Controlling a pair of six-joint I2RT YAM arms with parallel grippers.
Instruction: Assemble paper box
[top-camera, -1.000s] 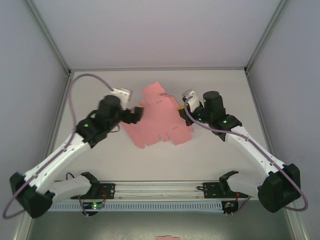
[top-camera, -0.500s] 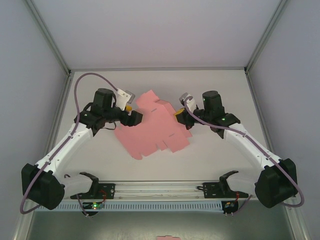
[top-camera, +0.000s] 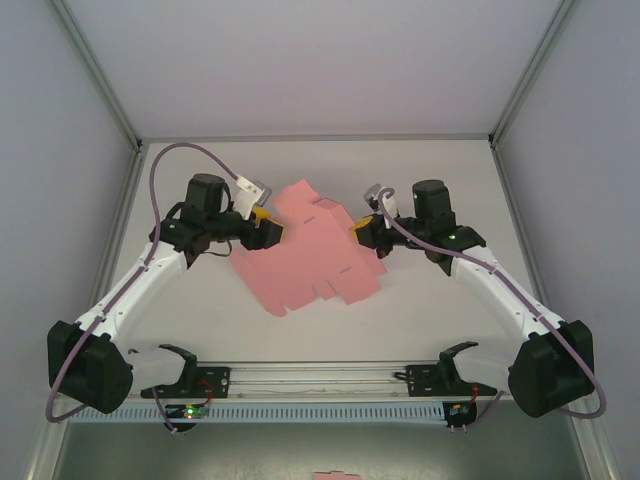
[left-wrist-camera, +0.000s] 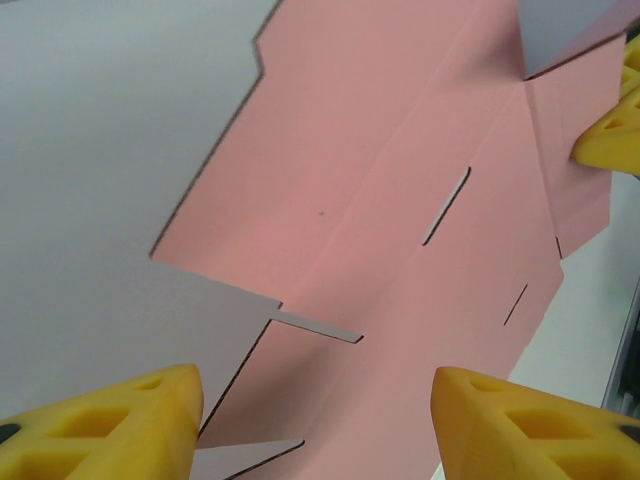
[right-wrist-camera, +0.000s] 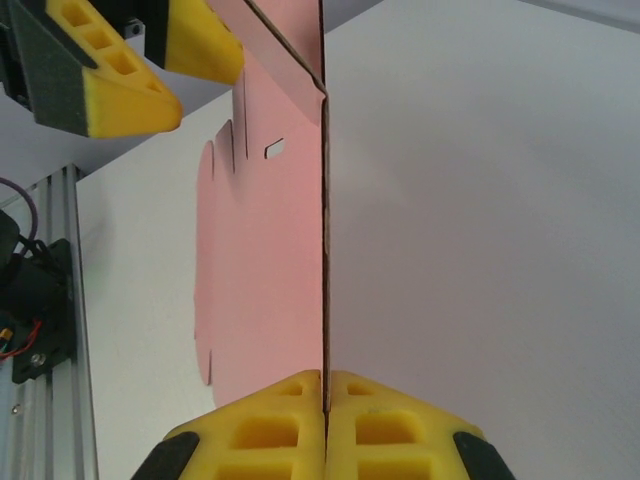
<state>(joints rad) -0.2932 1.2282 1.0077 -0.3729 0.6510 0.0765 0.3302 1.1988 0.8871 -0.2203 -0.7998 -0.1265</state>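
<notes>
Top view, near edge: a small pink scrap (top-camera: 335, 476) lies partly cut off by the frame, in front of the aluminium rail (top-camera: 320, 385) that carries both arm bases.

Mid-desk: both arms reach inward and meet the paper box (top-camera: 305, 255) from opposite sides. The box is not yet formed. It is an open die-cut pink sheet with many flaps and a few slots, spread across the middle of the desk (top-camera: 440, 320) with the flaps fanning toward the rail. Whether all of it rests on the desk surface I cannot tell.

Left gripper (top-camera: 266, 225): at the sheet's left edge. In the left wrist view its two yellow fingers (left-wrist-camera: 110, 425) stand well apart, with a corner of the sheet showing between them. Jaws are parted, nothing is clamped, and neither pad is seen touching the card.

Right gripper (right-wrist-camera: 325, 400): at the sheet's right edge. In the right wrist view its yellow fingertips are pressed together with the card's edge pinched between them. The card runs edge-on straight away from the pads toward the left gripper's fingers.

Far side: the sheet's farthest flap points toward the back of the desk, short of the grey back wall (top-camera: 320, 70).
</notes>
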